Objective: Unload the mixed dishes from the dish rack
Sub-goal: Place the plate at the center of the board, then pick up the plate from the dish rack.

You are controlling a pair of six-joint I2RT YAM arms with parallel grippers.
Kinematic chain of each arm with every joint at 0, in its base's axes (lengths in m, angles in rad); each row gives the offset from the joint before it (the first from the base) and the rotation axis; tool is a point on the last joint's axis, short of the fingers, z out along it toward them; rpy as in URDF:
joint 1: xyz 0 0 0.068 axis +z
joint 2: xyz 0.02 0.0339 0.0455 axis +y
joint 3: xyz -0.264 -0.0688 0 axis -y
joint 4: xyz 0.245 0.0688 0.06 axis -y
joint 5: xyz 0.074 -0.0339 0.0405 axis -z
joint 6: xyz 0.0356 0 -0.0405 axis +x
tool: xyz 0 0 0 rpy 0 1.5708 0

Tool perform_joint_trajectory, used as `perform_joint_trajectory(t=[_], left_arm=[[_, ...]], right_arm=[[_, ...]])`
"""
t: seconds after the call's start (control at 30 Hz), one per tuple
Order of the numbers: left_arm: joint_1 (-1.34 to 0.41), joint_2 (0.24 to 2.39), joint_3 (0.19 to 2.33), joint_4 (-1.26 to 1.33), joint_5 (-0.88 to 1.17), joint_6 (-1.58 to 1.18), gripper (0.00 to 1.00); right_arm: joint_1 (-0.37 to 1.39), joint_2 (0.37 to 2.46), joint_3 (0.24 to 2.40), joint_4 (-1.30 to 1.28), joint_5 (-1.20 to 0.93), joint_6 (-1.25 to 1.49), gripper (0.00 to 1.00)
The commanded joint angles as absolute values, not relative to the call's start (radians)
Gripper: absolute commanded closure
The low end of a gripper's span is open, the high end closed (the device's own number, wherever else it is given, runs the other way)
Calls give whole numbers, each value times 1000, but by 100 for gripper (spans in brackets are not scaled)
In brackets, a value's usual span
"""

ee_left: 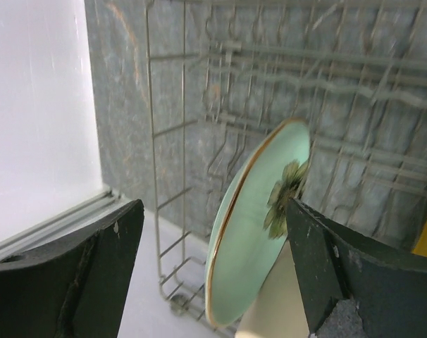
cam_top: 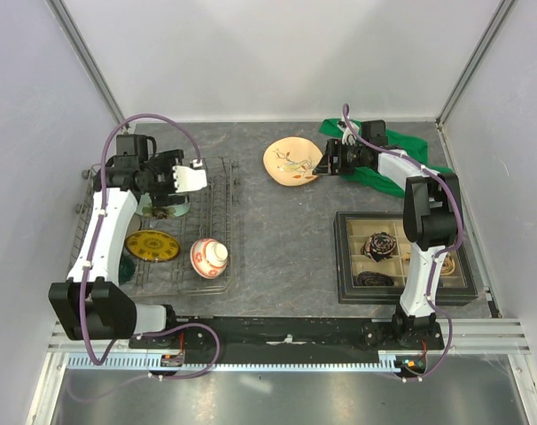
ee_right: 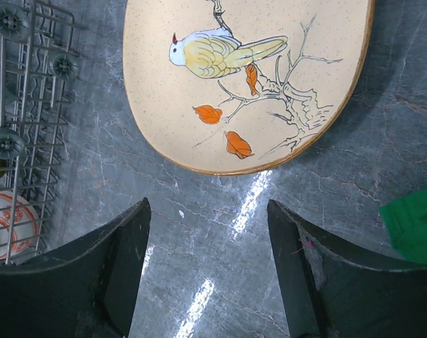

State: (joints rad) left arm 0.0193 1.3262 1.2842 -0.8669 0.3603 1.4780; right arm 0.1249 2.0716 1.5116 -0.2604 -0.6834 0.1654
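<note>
Left gripper (cam_top: 198,175) spread wide, straddling the rim of pale green plate (ee_left: 256,239), which stands upright in the 12 o'clock half of dish rack (cam_top: 229,212); contact unclear. Right gripper (ee_right: 206,232) spread over bare table, bird plate (ee_right: 249,77) flat at its 12, rim apart from rack edge

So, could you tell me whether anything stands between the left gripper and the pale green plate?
Nothing visible does. In the left wrist view the pale green plate stands on edge in the dish rack, ahead of the open left gripper, framed between its fingers. A pale shape low beside the plate is unclear.
</note>
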Motion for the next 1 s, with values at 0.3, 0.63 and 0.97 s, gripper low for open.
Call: perform_joint_trajectory(t=[0.3, 0.63, 0.97], left_arm=[[87, 1422, 1270, -805, 265, 1761, 12], [120, 1493, 1292, -801, 268, 1874, 15], [121, 1529, 1325, -856, 259, 1904, 31]], right_arm=[[126, 2062, 1503, -247, -761, 146, 25], [124, 2075, 1497, -247, -769, 138, 25], [114, 2094, 1500, -250, -769, 138, 25]])
